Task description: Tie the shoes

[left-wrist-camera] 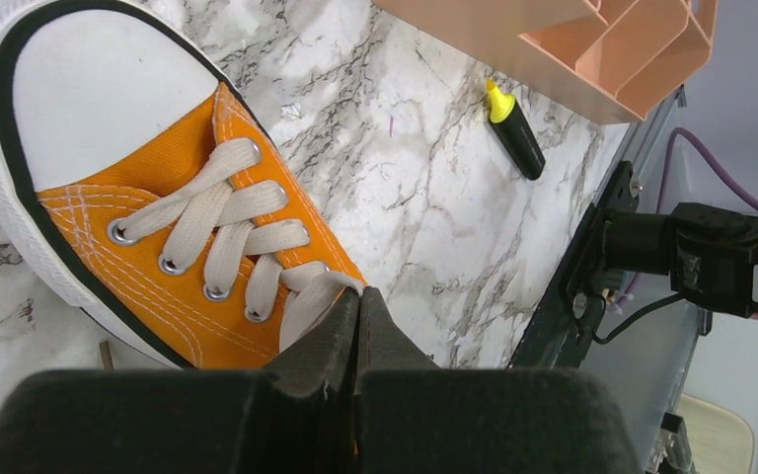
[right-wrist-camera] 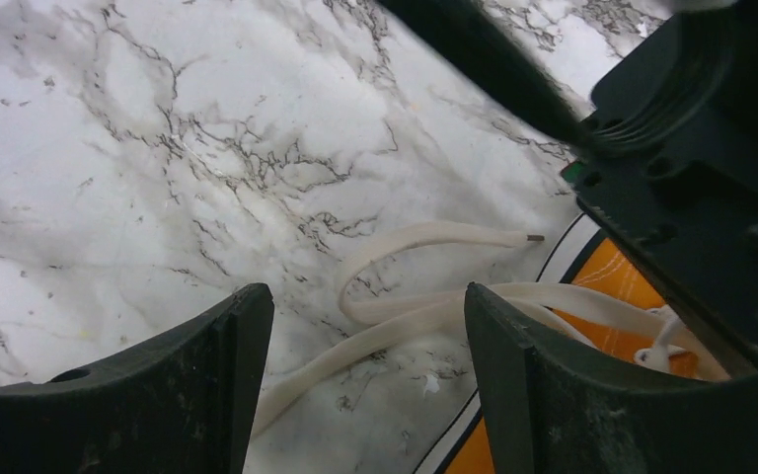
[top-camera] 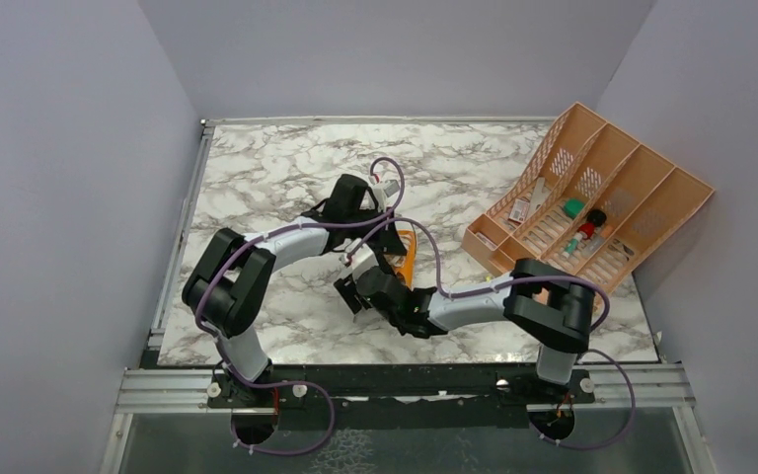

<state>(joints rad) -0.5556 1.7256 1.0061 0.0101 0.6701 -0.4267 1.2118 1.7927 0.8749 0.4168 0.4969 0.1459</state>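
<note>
1. Shoe [left-wrist-camera: 148,188] sits near the middle of the marble table [top-camera: 276,178], sole down, with both arms bent in over it.
2. Left gripper [left-wrist-camera: 359,316]: jaws pressed fully together, tips right at the topmost crossing of the laces [left-wrist-camera: 222,232]. We cannot tell whether a strand is nipped between them.
3. Right gripper [right-wrist-camera: 365,301]: jaws wide apart, holding nothing. It hangs over the table just beside the shoe's side, and a loose lace end [right-wrist-camera: 395,326] curls on the marble between the two fingers [right-wrist-camera: 227,385].
4. Room: open marble stretches to the left of the shoe and beyond it. On the right, a slanted organizer [top-camera: 592,197] takes up that corner, and a highlighter [left-wrist-camera: 515,133] lies flat just beside its lower edge, well apart from the shoe.
5. Materials: orange woven canvas with white stitching, metal eyelets, and a smooth white rubber toe cap [left-wrist-camera: 109,109] edged by a dark line. The laces are flat, white and soft. The tabletop is glossy white with grey veins, and the organizer is peach plastic with slotted walls.
</note>
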